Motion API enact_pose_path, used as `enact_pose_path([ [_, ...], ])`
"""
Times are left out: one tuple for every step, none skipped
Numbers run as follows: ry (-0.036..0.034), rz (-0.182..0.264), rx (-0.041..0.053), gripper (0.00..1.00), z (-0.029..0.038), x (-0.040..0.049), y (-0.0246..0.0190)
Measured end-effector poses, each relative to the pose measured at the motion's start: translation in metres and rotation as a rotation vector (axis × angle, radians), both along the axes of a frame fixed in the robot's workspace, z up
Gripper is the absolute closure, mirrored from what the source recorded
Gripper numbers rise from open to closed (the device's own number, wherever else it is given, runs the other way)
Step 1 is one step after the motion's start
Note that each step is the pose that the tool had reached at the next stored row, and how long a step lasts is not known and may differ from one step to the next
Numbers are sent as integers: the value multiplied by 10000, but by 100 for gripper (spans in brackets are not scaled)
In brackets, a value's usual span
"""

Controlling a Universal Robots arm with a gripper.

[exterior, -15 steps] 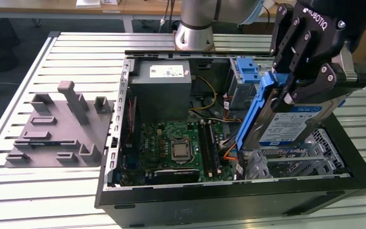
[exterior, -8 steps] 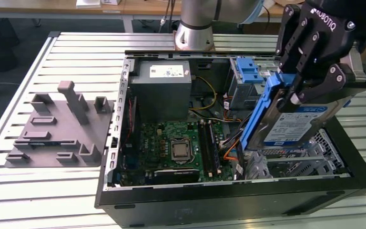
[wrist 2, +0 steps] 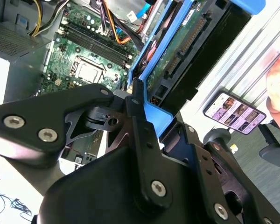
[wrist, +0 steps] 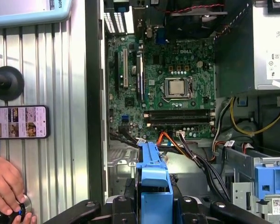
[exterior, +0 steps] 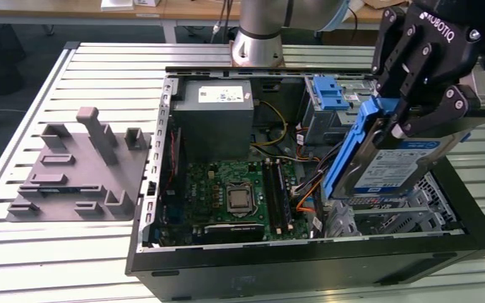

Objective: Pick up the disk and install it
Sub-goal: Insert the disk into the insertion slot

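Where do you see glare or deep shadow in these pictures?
Exterior view: the table is bright, the case dimmer inside, the disk shows no glare. Second wrist view: a washed-out white patch outside the case. First wrist view: the phone glows.

Lettering marks the pincer, disk and motherboard.

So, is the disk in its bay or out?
Out. The disk hangs tilted over the open computer case, held by the gripper, jaws shut on it.
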State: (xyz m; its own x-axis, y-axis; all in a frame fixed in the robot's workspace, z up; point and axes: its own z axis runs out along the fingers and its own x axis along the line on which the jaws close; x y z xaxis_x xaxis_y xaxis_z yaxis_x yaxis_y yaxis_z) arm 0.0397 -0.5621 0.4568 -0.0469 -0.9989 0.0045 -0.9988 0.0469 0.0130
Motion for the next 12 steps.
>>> enact_pose_path([
  [0,-1,-1,64,0,14,0],
  [0,-1,-2,64,0,31,0],
  [0,-1,0,64,0,50,0],
  [0,0,-1,64,0,68,0],
  [0,1,0,64,-1,82,0],
  [0,0,0,64,-1,91,1],
  [0,0,-1,64,-3,100,0],
  [0,3,0,64,-4,107,-3],
  [0,25,-1,64,-6,110,-6],
  [0,64,0,64,-8,112,-7],
  [0,108,0,64,-9,114,-9],
  [0,148,0,64,-12,117,-11],
])
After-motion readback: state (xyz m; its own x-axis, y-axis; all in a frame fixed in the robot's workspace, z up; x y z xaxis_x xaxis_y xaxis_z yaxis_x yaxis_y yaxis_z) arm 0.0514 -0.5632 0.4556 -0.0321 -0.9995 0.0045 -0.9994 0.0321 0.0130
